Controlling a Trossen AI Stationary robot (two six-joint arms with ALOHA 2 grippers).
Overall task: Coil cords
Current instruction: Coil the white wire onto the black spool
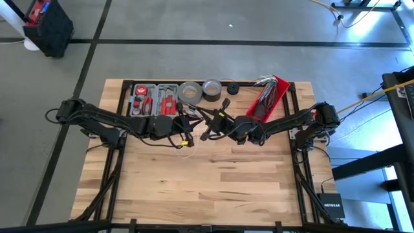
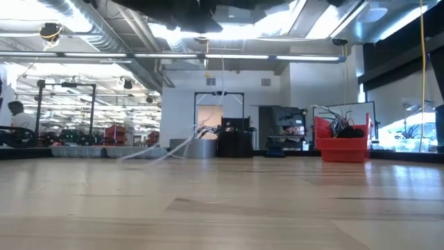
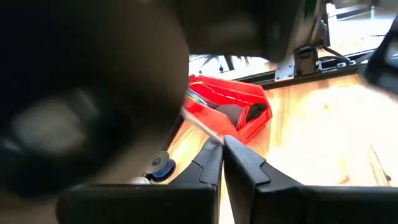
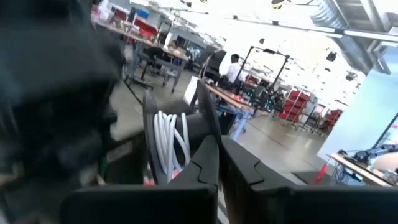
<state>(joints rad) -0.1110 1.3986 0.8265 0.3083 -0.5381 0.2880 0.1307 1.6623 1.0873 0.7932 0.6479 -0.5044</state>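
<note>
My two grippers meet above the middle of the table, toward its far side: the left gripper (image 1: 189,127) (image 3: 222,144) and the right gripper (image 1: 217,125) (image 4: 218,144), both shut. The white cord (image 1: 187,141) hangs between them. In the low view it drops from above (image 2: 223,83) and trails onto the tabletop (image 2: 156,154). Several loops of the white cord (image 4: 168,142) hang over a dark part just beyond my right gripper's fingertips. Other cords can be made out. My left gripper pinches a single strand of the white cord (image 3: 211,134) between its two fingertips, which lie nearly level and point toward the table's right side. The strand runs off slantwise from the tips, clear of the table. My right gripper is shut beside the loops; I cannot tell whether it touches the cord.
Along the far edge stand a tool case (image 1: 154,100), two tape rolls (image 1: 191,90) (image 1: 211,87) and a red bin (image 1: 268,97) (image 3: 233,102) holding cables. The bare near half of the wooden table (image 1: 207,188) lies in front of the arms.
</note>
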